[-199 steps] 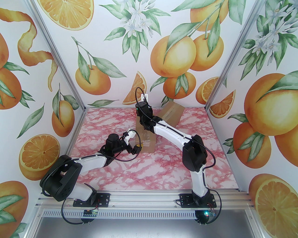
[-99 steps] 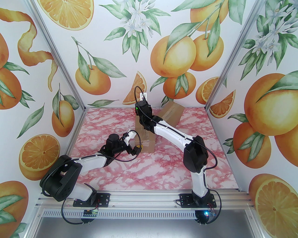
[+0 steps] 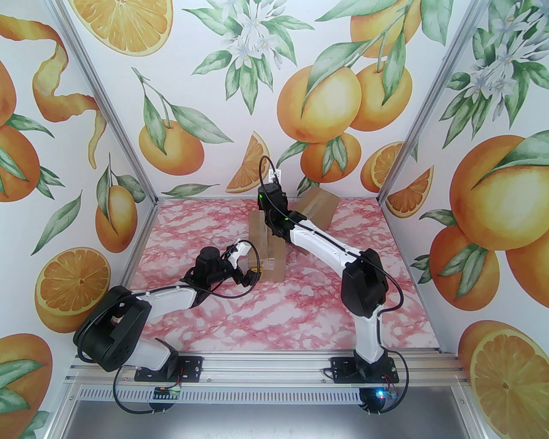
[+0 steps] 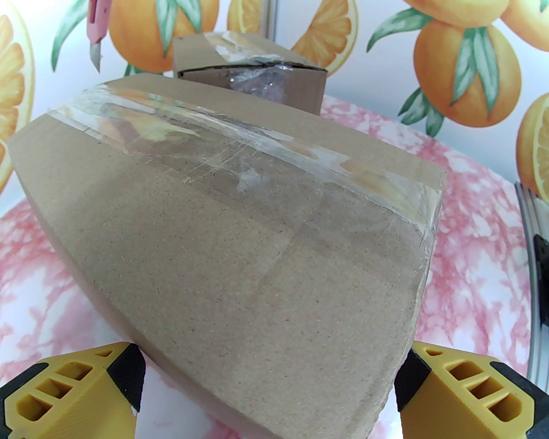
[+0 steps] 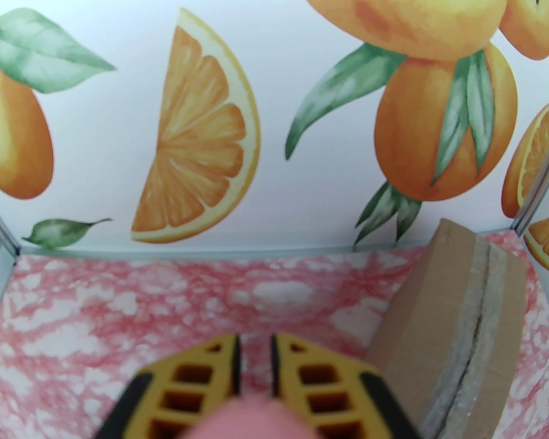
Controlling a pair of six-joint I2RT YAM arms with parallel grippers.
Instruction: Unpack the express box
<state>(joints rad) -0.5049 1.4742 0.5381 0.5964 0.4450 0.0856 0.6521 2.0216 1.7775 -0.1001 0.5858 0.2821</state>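
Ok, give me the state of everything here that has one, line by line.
near cardboard box: lying flat, tape intact, shut.
far cardboard box: tilted, tape slit along the seam.
pink utility knife: blade out.
left gripper: open, a finger either side of the near cardboard box.
right gripper: shut on the pink utility knife.

Near box [image 3: 268, 261] at table [image 3: 257, 317] centre; far box [image 3: 319, 205] behind, rightward.

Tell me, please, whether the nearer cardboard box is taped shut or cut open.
Shut. In the left wrist view, clear tape runs whole along the top seam of the nearer box, and its flaps lie flat.
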